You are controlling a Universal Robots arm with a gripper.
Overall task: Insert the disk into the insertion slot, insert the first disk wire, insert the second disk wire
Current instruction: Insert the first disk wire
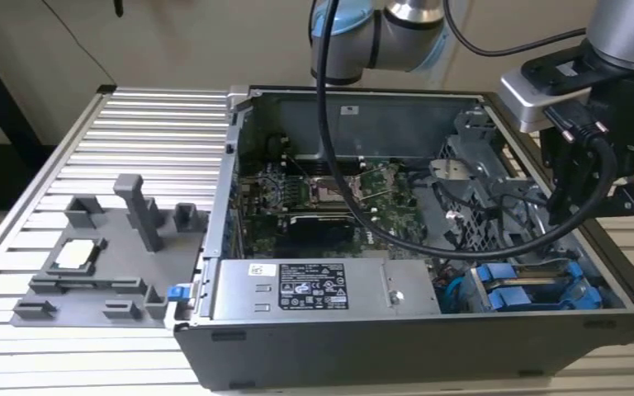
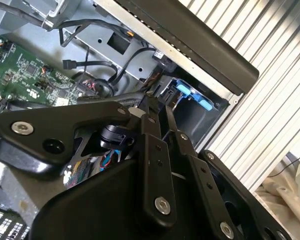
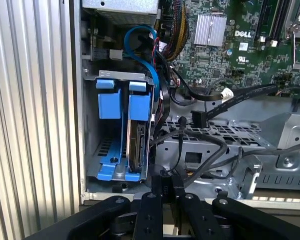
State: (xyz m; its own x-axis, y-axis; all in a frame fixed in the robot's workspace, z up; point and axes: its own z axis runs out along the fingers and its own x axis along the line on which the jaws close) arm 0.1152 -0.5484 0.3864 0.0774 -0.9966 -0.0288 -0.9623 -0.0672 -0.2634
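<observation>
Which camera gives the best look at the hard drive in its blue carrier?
The first wrist view: the hard drive shows close up, standing on edge in the drive bay. The exterior view shows its blue carrier from afar, low on the exterior view's right; the second wrist view catches a sliver of that blue.

An open dark computer case (image 1: 405,351) lies on a ribbed metal table (image 1: 152,124) and takes up the middle and the exterior view's right. Inside it, a green motherboard (image 1: 317,194) sits toward the far wall. A grey power-supply box (image 1: 306,289) with a black-and-white label lies along the near edge. A perforated grey cage (image 1: 482,198) stands at the exterior view's right of the board. At the exterior view's left, a grey fixture plate (image 1: 86,289) rests on the table, carrying an upright post (image 1: 141,206) and a white-topped block (image 1: 78,253). In the first wrist view a finned silver heat sink (image 3: 211,29) sits on the motherboard, beside a bundle of yellow and black wires (image 3: 175,35).
</observation>
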